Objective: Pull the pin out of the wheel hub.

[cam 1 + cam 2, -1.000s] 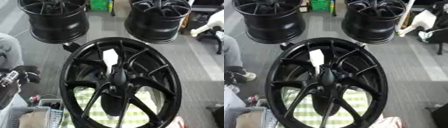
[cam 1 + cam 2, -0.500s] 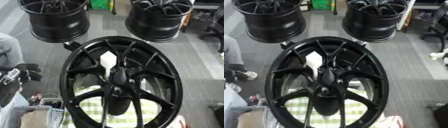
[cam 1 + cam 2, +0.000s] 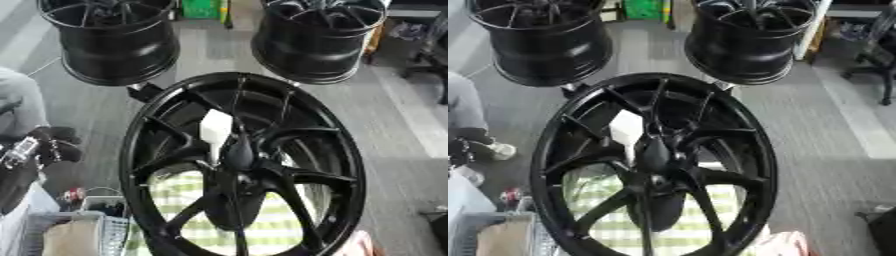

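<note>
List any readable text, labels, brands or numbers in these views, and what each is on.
None readable.
Wheel: plain black, no visible brand or marking.
White piece near the hub: blank.
Two rear wheels: no lettering visible.
Green box at the far edge: any print is too blurred to read.
Bin at lower left: nothing legible.

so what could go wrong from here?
The white pin stands among the black wheel hub's spokes, so a tilted pull might jam it against one. No hand can be made out behind the dark spokes, so the grasp can't be checked. Two more wheels stand close behind, which may limit room to withdraw.
</note>
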